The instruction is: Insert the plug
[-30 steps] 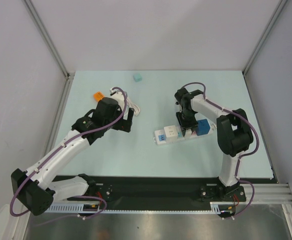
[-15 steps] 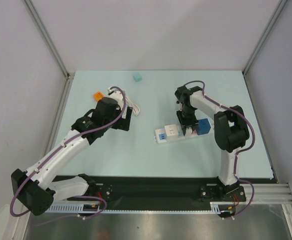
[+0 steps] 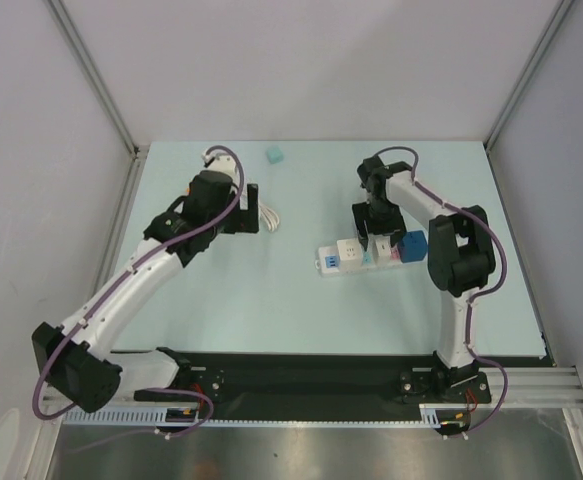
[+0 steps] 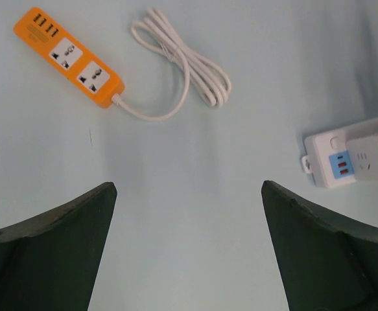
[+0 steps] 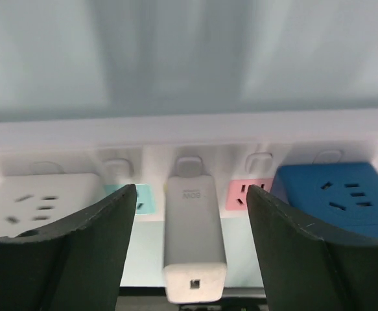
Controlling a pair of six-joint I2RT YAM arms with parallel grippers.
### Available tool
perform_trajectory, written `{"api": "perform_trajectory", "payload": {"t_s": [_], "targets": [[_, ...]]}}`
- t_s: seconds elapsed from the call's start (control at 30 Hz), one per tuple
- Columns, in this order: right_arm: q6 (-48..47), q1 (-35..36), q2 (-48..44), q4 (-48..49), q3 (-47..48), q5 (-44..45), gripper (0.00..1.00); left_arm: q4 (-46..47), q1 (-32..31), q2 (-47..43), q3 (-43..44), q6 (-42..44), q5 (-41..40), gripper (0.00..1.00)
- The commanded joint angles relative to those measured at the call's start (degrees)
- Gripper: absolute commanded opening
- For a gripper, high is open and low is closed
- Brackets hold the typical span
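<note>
Your right gripper is spread wide, straddling the white plug without touching it. The plug stands dead centre, long axis twelve-to-six, on the power strip, which runs nine-to-three. Fully seated? Can't tell. Your left gripper, also spread, hangs well off toward ten o'clock.

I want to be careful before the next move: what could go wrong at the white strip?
The right gripper straddles the white charger, jaws open; a tilted retreat may lever it out of the white strip. The blue adapter sits close beside the gripper and might get nudged.
</note>
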Motion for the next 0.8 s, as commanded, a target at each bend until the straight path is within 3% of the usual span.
{"api": "perform_trajectory", "payload": {"t_s": [0.0,0.3,0.43,0.57,0.67,0.7,0.77], "targets": [[-0.5,0.1,-5.2,4.1,5.7,2.0,0.74,1.5,2.2,4.7,7.4,-3.1,0.1,1.0],[0.6,-1.4,-17.3,3.1,7.7,1.6,0.75,2.7,6.7,24.0,25.9,-3.5,-0.9,1.0],[4.8,0.6,-27.6,13.5,-1.8,3.2,0.75,1.5,9.2,38.2,38.5,-3.0,-0.2,0.97],[8.6,1.5,-36.3,23.2,-12.8,0.0,0.73,-1.0,10.2,52.3,56.8,-1.7,0.4,0.95],[9.7,0.5,-39.4,24.8,-17.2,6.0,0.51,-0.2,10.7,62.0,66.5,-0.7,0.6,0.91],[10.2,-0.8,-39.7,24.7,-18.5,6.7,0.32,0.4,10.7,65.4,68.3,-0.3,1.1,0.91],[10.4,-5.3,-39.9,24.9,-19.5,5.6,0.26,4.8,11.1,67.6,69.6,-0.1,1.3,0.89]]}}
